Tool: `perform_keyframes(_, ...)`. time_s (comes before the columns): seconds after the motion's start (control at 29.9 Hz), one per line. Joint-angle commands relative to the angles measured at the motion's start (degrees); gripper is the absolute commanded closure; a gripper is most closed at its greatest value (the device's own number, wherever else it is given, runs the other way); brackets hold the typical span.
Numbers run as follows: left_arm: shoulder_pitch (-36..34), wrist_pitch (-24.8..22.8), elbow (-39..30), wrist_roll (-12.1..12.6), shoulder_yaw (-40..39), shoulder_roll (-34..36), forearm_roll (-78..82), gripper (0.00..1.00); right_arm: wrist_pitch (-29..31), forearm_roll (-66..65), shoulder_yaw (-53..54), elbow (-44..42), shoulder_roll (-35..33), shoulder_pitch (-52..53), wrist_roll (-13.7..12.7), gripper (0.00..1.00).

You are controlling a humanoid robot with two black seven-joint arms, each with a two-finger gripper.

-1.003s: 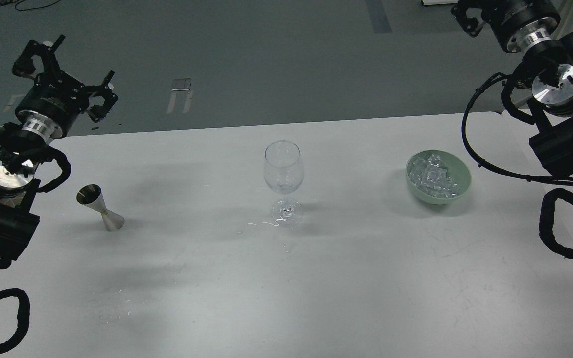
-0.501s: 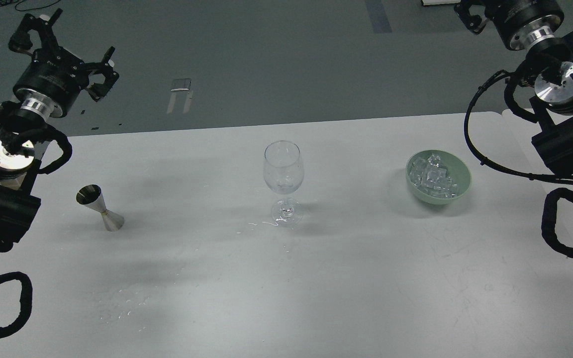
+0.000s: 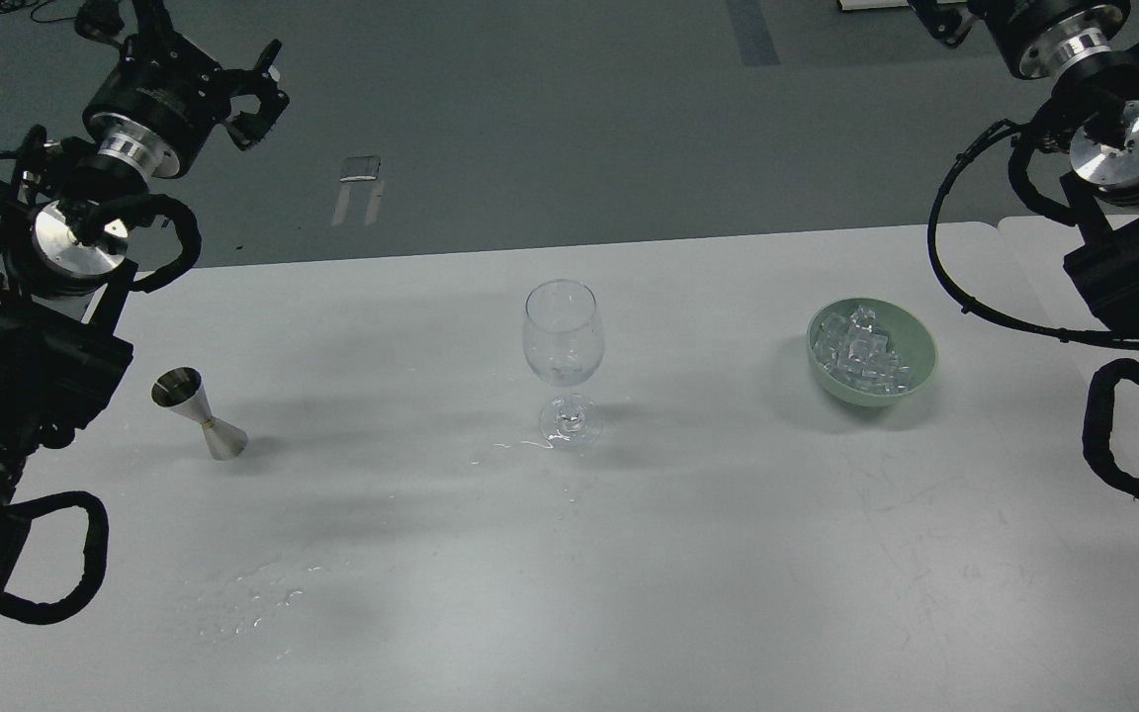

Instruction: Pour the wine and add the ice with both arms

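Black and raised past the worktop's [image 3: 629,593] far edge, my left jaws [image 3: 189,40] stand spread, holding nothing. A steel jigger [image 3: 199,413] stands on the worktop's left, a clear wine glass [image 3: 564,361] upright mid-worktop, then the green bowl [image 3: 916,381] heaped with ice [image 3: 861,351]. My right jaws [image 3: 935,15] are mostly cropped off; I cannot tell their state.

You're getting dim, cool overhead light; soft shadows fall left of the wine glass [image 3: 564,341] across the table [image 3: 629,574], focus sharp.
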Motion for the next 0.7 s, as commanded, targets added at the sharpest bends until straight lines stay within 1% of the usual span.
perform_keyframes(0.0, 0.61, -0.48, -0.68, -0.04, 0.31, -0.11, -0.03, 0.01, 0.61, 0.17, 0.00, 0.39, -0.51, -0.10, -0.03, 0.00)
perform_keyframes(0.13, 0.78, -2.06, -0.77, -0.04, 0.31, -0.28, -0.03, 0.01, 0.79, 0.26, 0.00, 0.47, -0.51, -0.54, -0.12, 0.00)
perform_keyframes(0.23, 0.78, -2.15, -0.77, 0.05, 0.40, -0.46, -0.03, 0.02, 0.79, 0.26, 0.00, 0.47, -0.42, -0.72, -0.12, 0.00)
perform_keyframes(0.4, 0.78, -3.90, -0.94, 0.67, 0.40, -0.28, -0.03, 0.02, 0.79, 0.26, -0.08, 0.47, -0.25, -0.80, -0.21, 0.00)
perform_keyframes(0.5, 0.87, -3.64, -1.73, -0.03, 0.58, -0.37, -0.03, 0.01, 0.88, 0.26, -0.08, 0.56, -0.25, -0.80, -0.56, 0.00)
perform_keyframes(0.57, 1.13, -4.26, -2.35, -0.13, 0.67, -0.55, -0.12, 0.01, 0.88, 0.35, -0.08, 0.56, -0.25, -0.89, -1.17, 0.00)
perform_keyframes(0.67, 1.49, -3.65, -2.61, -0.21, 0.58, -1.25, -0.21, 0.02, 0.88, 0.35, -0.08, 0.47, -0.33, -0.89, -1.26, 0.00)
